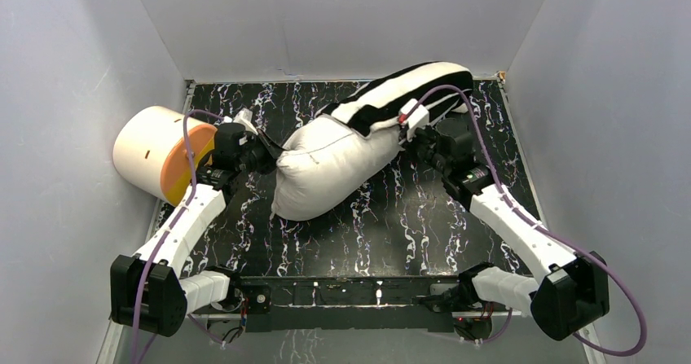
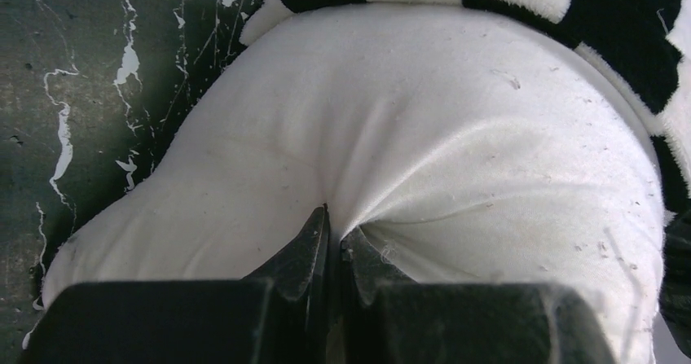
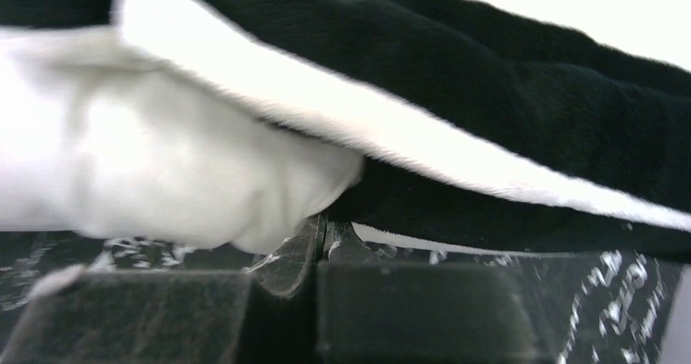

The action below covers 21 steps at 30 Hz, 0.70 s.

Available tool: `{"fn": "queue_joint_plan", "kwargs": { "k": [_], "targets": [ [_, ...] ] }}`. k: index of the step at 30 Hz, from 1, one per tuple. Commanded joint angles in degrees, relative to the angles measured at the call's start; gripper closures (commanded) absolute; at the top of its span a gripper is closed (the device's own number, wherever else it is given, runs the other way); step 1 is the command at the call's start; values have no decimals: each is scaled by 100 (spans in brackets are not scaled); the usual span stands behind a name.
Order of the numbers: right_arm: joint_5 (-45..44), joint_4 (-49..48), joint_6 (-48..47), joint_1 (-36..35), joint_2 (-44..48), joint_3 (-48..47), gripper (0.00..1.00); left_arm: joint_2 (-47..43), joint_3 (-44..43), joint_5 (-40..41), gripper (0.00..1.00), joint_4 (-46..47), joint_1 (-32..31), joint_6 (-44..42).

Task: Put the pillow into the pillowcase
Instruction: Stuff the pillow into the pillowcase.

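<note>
Step in hand: stuffing, roughly midway by my read. The pillow lies diagonally across the marbled table. Its far right end is inside the pillowcase, while the near left half is bare and bulges out of the mouth. The case lies toward the back right corner, its striped top draped over the pillow.

Next move, as I judge it: the L arm has to shove the pillow toward the far right while the R arm pulls the case mouth back over it. That needs a firm hold on the hem only. If the R pinch takes pillow fabric too, both will drag together.

Pose: both arms reach fwd and inward. The L arm comes in from the left beside the cream cylinder, and the R arm comes from the right, below the case mouth.

The left gripper is closed, pinching a pucker of pillow fabric at its left side. The right gripper is also closed, its tips at the seam where pillow meets case hem, well above the tabletop. Can't tell whether any cloth is caught there.
</note>
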<state>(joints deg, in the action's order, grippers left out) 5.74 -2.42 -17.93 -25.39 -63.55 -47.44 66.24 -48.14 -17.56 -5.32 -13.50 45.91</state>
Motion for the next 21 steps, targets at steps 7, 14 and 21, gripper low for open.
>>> {"fn": "queue_joint_plan", "kwargs": {
  "k": [7,14,21],
  "targets": [
    [866,847,210,-2242,-113,-1894,100,-43,1,165,100,62,40,146],
    [1649,-255,731,-2488,-865,-1532,100,-21,-35,398,100,22,-12,317],
    [1178,-446,927,-2068,-1389,-2051,100,-214,-298,756,98,-599,-43,-80]
  ]
}}
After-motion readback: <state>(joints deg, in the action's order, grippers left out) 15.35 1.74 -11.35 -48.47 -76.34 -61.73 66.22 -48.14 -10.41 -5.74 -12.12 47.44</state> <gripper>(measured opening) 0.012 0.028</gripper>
